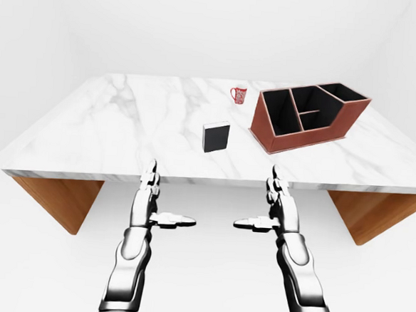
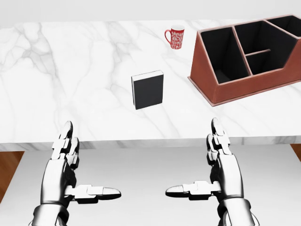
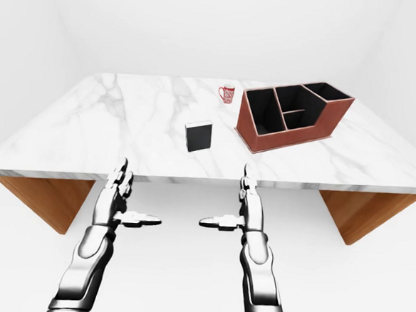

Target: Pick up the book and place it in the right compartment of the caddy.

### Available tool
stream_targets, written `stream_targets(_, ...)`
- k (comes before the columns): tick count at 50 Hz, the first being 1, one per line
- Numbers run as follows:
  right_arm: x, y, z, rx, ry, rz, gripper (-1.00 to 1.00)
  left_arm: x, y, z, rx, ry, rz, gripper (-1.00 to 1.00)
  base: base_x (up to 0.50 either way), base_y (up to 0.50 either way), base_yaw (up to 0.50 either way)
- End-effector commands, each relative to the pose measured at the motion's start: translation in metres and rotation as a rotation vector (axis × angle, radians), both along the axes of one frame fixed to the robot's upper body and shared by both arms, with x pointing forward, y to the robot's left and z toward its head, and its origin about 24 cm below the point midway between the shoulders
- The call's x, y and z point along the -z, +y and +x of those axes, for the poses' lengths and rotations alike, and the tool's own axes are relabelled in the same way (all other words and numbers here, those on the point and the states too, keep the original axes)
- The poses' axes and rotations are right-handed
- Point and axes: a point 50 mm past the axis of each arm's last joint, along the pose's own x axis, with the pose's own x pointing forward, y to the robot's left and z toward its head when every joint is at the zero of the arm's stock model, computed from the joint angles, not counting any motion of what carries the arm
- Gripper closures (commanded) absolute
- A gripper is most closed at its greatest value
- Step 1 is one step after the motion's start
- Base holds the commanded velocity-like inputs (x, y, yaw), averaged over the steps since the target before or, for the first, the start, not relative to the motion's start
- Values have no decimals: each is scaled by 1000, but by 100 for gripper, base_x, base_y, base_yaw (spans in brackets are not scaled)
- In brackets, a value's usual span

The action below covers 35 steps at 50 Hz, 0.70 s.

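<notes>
The caddy [image 2: 244, 70] runs off the right edge of the head view, so its far corner is cut off there; the left-eye view shows it whole, at upper right of the frame. It is a reddish-brown, leather-looking box with black insides, a sloped near wall and thin dividers that make several open compartments; what lies at their bottoms is too dark to make out.

The book [image 2: 147, 89] stands upright near the middle of the bench [image 2: 70, 84], black cover toward the camera, a thin pale strip of pages along its top and left edge. No title can be read. It is left of the caddy and well apart from it.

A small red mug [image 2: 175, 36] with a white pattern sits beyond the book, near the caddy's left end; the pattern is too small to read.

The bench has a glossy white marble top with grey veins and slanted wooden supports, seen at the lower corners of the eye views.

Both hands are shiny metal, below the bench's near edge. The left hand [image 2: 70, 162] and right hand [image 2: 218, 160] are wide, fingers straight up, thumbs pointing inward, holding nothing.
</notes>
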Motion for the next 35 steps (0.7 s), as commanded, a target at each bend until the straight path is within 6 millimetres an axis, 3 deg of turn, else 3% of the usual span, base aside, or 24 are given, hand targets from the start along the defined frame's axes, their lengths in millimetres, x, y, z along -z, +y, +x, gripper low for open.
stream_targets(1,2,-9,1,10,14,7,-100,-1,7,1,-9,1,-2,-100,0,0,0)
stream_targets(26,-1,-8,-1,6,-25,10,-100,2,7,1,-5,4,5,-100,0,0,0)
stream_targets(35,-3,-8,-2,4,-32,6,-100,1,7,0,-5,1,10,-100,0,0,25)
